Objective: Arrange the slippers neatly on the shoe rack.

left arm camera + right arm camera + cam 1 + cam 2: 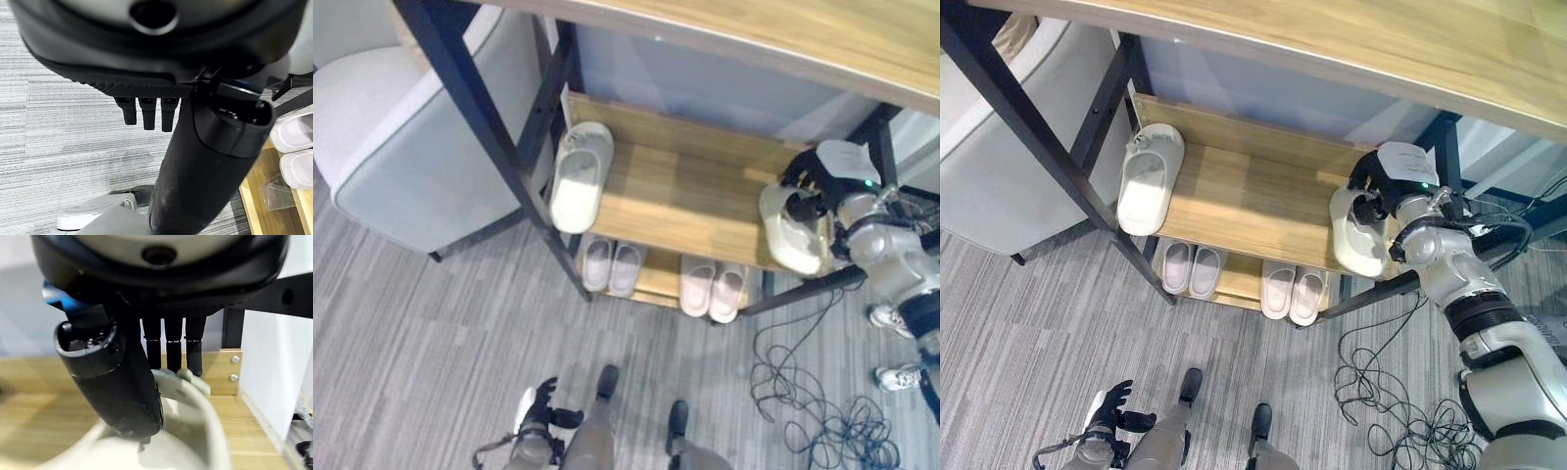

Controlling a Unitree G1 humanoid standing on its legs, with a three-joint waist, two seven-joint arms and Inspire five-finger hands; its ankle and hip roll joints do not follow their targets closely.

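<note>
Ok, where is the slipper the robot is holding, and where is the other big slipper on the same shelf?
Held slipper (pixel 1356 245), right eye view, on its sole near the toe.
Other slipper (pixel 1143 191), right eye view, on its footbed.
Right hand (pixel 1371 201), right eye view, on the dark fingers gripping the held slipper.

A grey armchair stands on striped grey carpet beside a wooden tabletop overhead.

Six slippers in all: two on the middle shelf, a cream slipper at its left end and another cream slipper at its right end, plus two pale pairs, the left pair and the right pair, on the bottom shelf. One grey armchair.
</note>
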